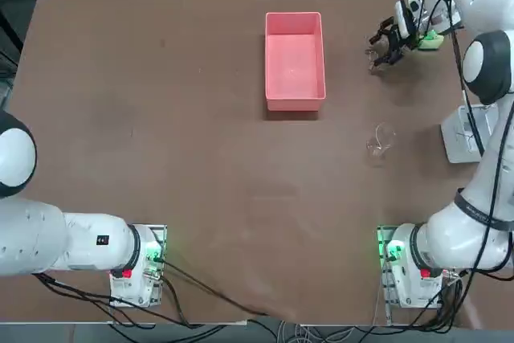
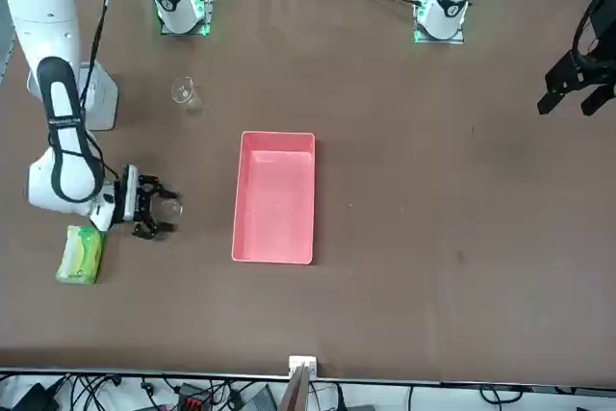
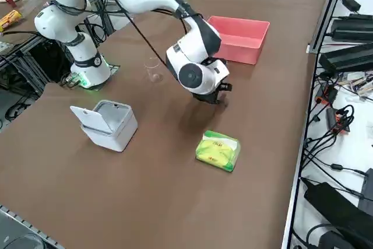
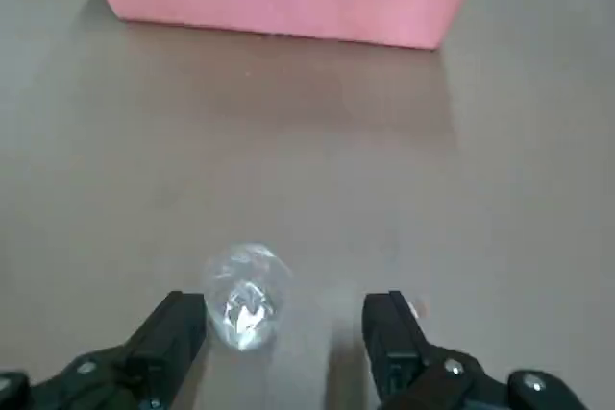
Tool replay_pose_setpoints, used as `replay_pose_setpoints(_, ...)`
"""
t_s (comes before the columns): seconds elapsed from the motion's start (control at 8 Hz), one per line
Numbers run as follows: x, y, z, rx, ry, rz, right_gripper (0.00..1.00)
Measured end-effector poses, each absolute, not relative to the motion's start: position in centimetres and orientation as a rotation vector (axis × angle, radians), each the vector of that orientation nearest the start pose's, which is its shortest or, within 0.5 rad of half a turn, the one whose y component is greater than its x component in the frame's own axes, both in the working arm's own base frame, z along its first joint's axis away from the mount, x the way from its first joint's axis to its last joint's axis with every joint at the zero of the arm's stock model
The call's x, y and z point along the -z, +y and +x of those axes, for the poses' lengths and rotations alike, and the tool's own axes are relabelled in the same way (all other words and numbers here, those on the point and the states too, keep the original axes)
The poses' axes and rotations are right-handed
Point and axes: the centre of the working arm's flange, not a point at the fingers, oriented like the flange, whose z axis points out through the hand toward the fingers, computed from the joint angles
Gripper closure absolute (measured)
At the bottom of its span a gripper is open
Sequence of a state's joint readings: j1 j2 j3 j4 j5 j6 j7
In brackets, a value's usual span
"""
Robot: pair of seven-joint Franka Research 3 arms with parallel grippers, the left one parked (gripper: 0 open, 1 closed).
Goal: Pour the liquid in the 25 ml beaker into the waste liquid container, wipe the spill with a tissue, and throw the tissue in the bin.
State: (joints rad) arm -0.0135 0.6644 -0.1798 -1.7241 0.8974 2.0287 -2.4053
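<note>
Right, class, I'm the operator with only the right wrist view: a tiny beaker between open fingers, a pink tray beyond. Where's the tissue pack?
Observer: The yellow-green tissue pack lies beside the right gripper, on the side away from the pink tray.
Operator: And the bin?
Observer: The pale grey bin stands on the table's right side, nearer the working arm's base.
Operator: Other glassware?
Observer: A larger beaker stands upright beside the bin.
</note>
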Motion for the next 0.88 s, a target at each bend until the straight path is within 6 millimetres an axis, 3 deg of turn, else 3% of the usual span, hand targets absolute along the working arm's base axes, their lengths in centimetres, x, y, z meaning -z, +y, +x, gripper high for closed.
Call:
replay_pose_setpoints(0.38, -25.0, -12.1, 64.1, -0.771, 2.533, 2.261, 0.00)
replay_pose_setpoints(0.88, -30.4, -15.2, 63.5, -0.571, 2.332, 2.435, 0.00)
